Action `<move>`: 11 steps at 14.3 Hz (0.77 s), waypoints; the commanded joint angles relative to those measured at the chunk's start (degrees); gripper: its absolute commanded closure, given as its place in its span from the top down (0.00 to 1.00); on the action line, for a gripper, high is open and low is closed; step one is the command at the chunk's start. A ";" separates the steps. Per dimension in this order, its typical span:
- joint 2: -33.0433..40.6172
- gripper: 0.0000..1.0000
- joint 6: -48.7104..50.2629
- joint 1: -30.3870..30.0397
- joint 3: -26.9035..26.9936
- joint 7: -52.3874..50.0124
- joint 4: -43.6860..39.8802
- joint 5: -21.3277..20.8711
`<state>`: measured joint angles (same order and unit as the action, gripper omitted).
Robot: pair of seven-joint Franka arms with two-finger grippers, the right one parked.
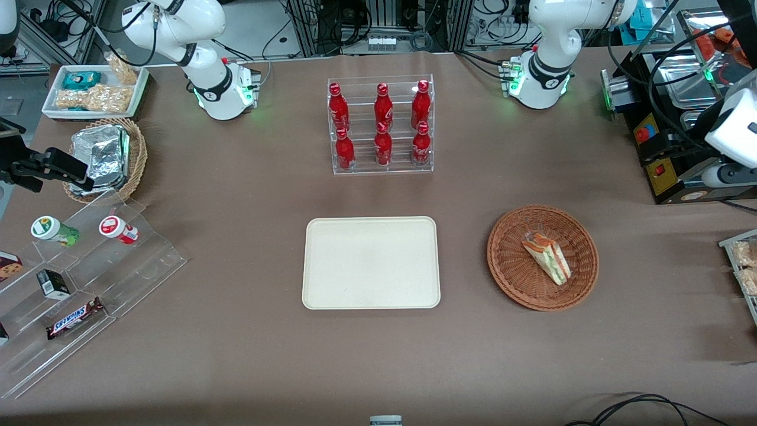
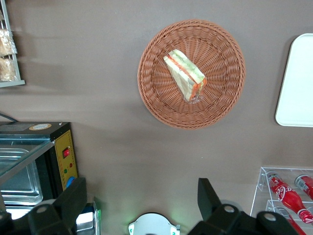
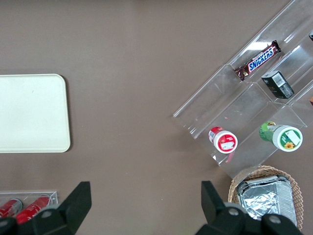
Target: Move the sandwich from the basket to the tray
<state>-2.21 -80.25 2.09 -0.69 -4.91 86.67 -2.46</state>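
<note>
Brown desk (image 3: 132, 73) fills most of it. Cream tray (image 3: 29, 113) sits at the left edge, cut off. Upper right has a clear stepped rack (image 3: 244, 93) with a Snickers (image 3: 258, 60), a black box (image 3: 277, 84), and two cups (image 3: 223, 139) lying sideways. Foil packets in a wicker basket (image 3: 288, 183) at lower right, red bottles (image 3: 24, 206) at lower left.

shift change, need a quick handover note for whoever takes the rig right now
Gripper: open, empty, high above the table, off the basket's edge toward the arm's base.
Sandwich: lying in the basket, untouched.
Tray: bare, beside the basket, toward the parked arm's end.
Done: nothing yet.
Left: descend, grasp the sandwich, lift it, set it on the tray.
</note>
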 commanded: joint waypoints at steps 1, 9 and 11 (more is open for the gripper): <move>-0.43 1.00 -7.07 0.72 -0.19 -1.15 7.60 -0.26; -6.22 1.00 -39.24 1.51 -0.28 -16.75 28.45 -0.18; -8.41 1.00 -43.48 3.35 -0.28 -30.70 29.52 -0.18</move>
<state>-9.79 -120.39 3.19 -1.23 -24.57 114.85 -2.44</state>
